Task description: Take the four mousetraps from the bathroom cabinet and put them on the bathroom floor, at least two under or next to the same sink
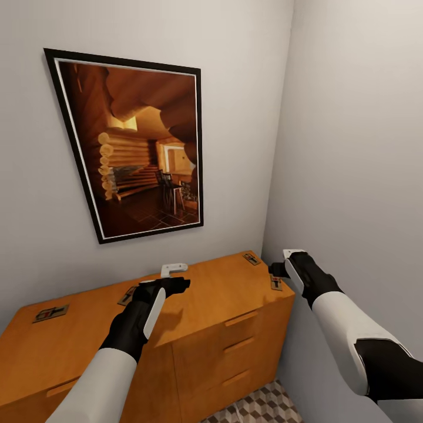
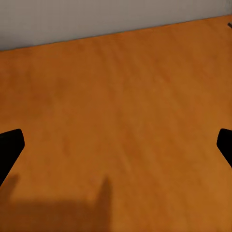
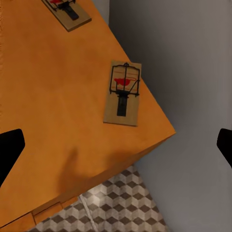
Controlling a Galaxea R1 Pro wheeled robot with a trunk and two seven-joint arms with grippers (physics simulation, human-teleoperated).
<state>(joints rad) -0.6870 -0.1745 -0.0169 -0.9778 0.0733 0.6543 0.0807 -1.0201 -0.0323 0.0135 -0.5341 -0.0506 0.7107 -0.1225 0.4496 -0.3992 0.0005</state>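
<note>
Both grippers hover over the cabinet (image 1: 205, 305), left (image 1: 176, 276) and right (image 1: 288, 261), jaws spread apart. Four traps lie flat on its orange top: pale boards, dark wire, red bait. Nearest trap (image 3: 123, 93) lies at the right corner; another (image 3: 67, 12) behind it; two (image 1: 50, 313) (image 1: 127, 295) lower left.

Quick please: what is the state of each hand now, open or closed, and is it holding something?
Left hand: open, holding nothing, above the cabinet top.
Right hand: open, holding nothing, above a mousetrap near the cabinet's corner.
</note>
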